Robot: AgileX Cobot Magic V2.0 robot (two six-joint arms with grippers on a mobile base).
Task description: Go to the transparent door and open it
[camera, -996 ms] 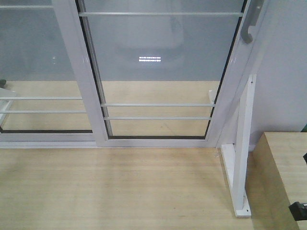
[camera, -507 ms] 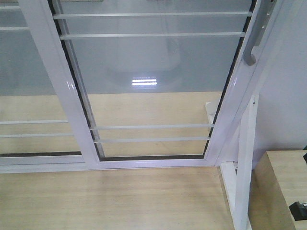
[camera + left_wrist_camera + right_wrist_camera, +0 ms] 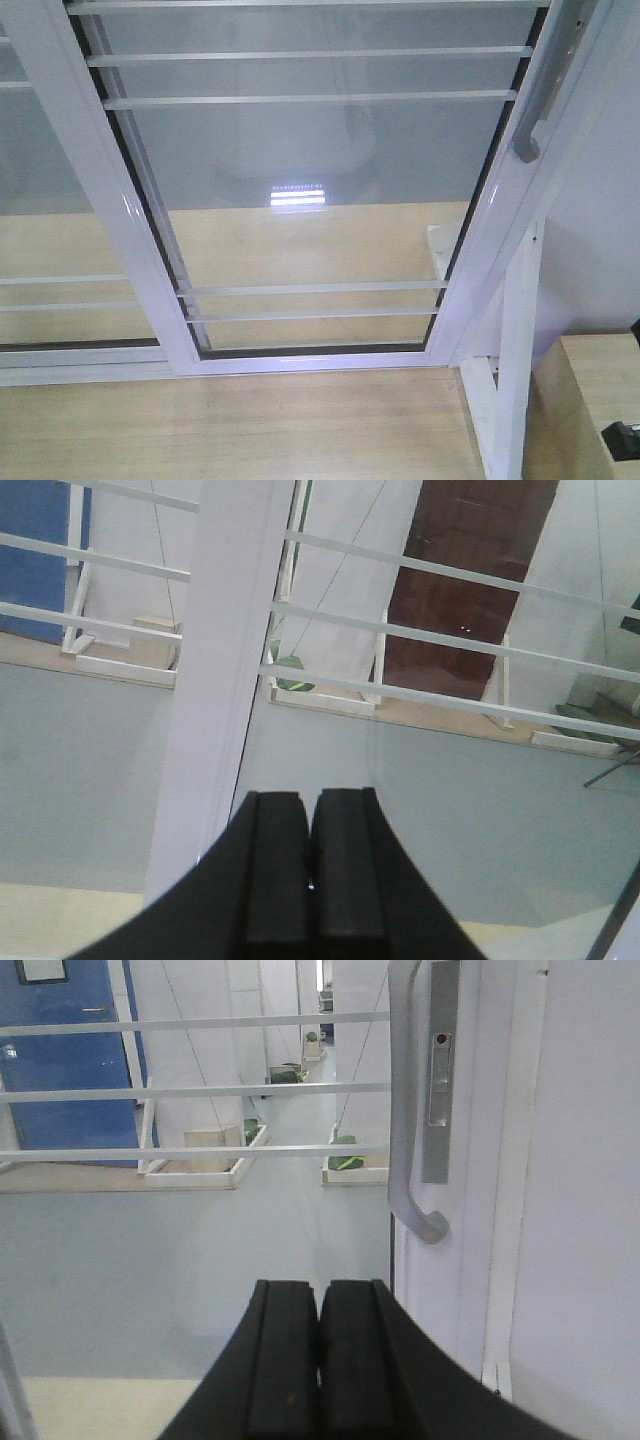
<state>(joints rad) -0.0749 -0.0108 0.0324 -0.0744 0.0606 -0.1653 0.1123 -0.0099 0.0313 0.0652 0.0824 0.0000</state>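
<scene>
The transparent door (image 3: 320,180) fills the front view: clear glass in a glossy white frame with thin white bars. Its curved grey pull handle (image 3: 532,120) hangs on the right upright, and shows close in the right wrist view as the handle (image 3: 405,1120) beside a lock plate (image 3: 437,1070). My right gripper (image 3: 319,1295) is shut and empty, below and left of the handle, apart from it. My left gripper (image 3: 310,805) is shut and empty, facing a white upright (image 3: 225,680) with glass on either side.
A second white-framed glass panel (image 3: 50,200) stands to the left. A white post with a brace (image 3: 515,350) stands at the lower right, next to a wooden box (image 3: 590,400). Light wood floor (image 3: 230,430) lies before the door.
The door and its handle have grown larger and slid lower in the front view; the floor strip in front has shrunk. The base has come closer to the door.
</scene>
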